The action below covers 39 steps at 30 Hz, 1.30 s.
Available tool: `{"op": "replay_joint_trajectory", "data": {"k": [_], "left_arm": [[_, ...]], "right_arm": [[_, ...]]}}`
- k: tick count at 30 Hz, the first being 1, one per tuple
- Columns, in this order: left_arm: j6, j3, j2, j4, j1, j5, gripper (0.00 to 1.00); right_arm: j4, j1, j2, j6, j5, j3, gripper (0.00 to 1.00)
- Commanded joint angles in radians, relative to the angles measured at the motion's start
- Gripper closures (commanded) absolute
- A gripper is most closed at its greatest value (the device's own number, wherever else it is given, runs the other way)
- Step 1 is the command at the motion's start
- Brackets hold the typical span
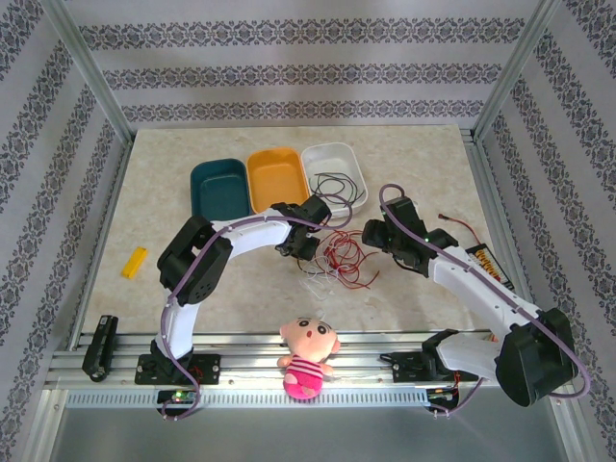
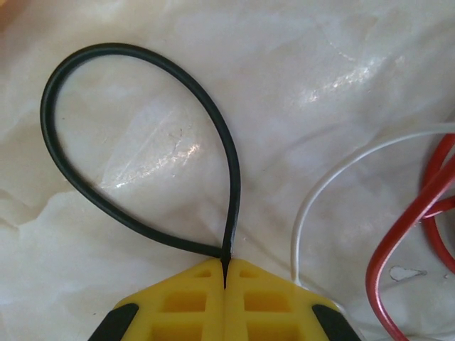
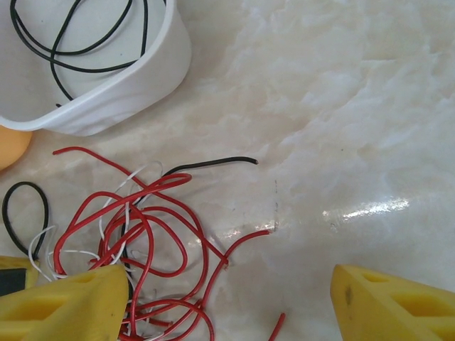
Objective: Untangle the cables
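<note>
The cables (image 1: 342, 255) lie as a loose red, white and black tangle in the middle of the table, between my two grippers. My left gripper (image 1: 306, 252) is at the tangle's left edge. In the left wrist view its yellow jaws (image 2: 225, 261) are pressed together on a black cable (image 2: 233, 163) that curls up into a wide loop. A white cable (image 2: 296, 227) and a red cable (image 2: 375, 263) lie just to the right. My right gripper (image 3: 234, 305) hangs open above the tangle's right side (image 3: 142, 234), with nothing between its fingers.
A white tray (image 1: 334, 173) behind the tangle holds another black cable (image 3: 71, 50). An orange tray (image 1: 277, 178) and a teal tray (image 1: 219, 186) stand to its left. A yellow block (image 1: 135, 262) lies at the left. A pink doll (image 1: 306, 356) sits at the near edge.
</note>
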Motion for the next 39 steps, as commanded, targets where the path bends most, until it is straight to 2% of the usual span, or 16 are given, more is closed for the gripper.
{"op": "replay_joint_trajectory", "data": {"k": [1, 6, 9, 11, 12, 19, 27, 31, 34, 39], "left_arm": [[0.002, -0.017, -0.064, -0.062, 0.011, -0.092, 1.00], [-0.004, -0.030, -0.164, -0.048, 0.008, -0.139, 1.00], [-0.013, -0.029, -0.212, -0.057, 0.007, -0.126, 1.00], [-0.017, -0.033, -0.244, -0.064, 0.004, -0.128, 1.00], [-0.016, -0.040, -0.265, -0.063, 0.002, -0.133, 1.00], [0.012, -0.090, -0.404, -0.019, 0.000, -0.175, 1.00], [0.028, -0.127, -0.527, 0.078, -0.001, -0.141, 1.00], [0.040, -0.165, -0.585, 0.134, 0.000, -0.140, 1.00], [0.046, -0.181, -0.611, 0.167, 0.000, -0.148, 1.00], [0.063, -0.171, -0.639, 0.200, 0.001, -0.180, 1.00]], "right_arm": [[0.010, -0.005, 0.007, -0.022, -0.023, 0.041, 0.25], [0.028, 0.018, 0.018, -0.036, -0.021, 0.048, 0.22], [0.025, 0.033, 0.034, -0.044, -0.006, 0.056, 0.14], [0.028, 0.046, 0.040, -0.049, 0.004, 0.058, 0.02], [0.028, 0.052, 0.044, -0.053, 0.009, 0.062, 0.02], [0.074, 0.085, 0.126, -0.065, 0.010, 0.101, 0.02], [0.078, 0.167, 0.328, -0.113, 0.048, 0.230, 0.02], [0.095, 0.195, 0.406, -0.113, 0.028, 0.258, 0.02], [0.102, 0.197, 0.466, -0.094, -0.015, 0.269, 0.02], [0.103, 0.193, 0.514, -0.056, -0.008, 0.244, 0.02]]}}
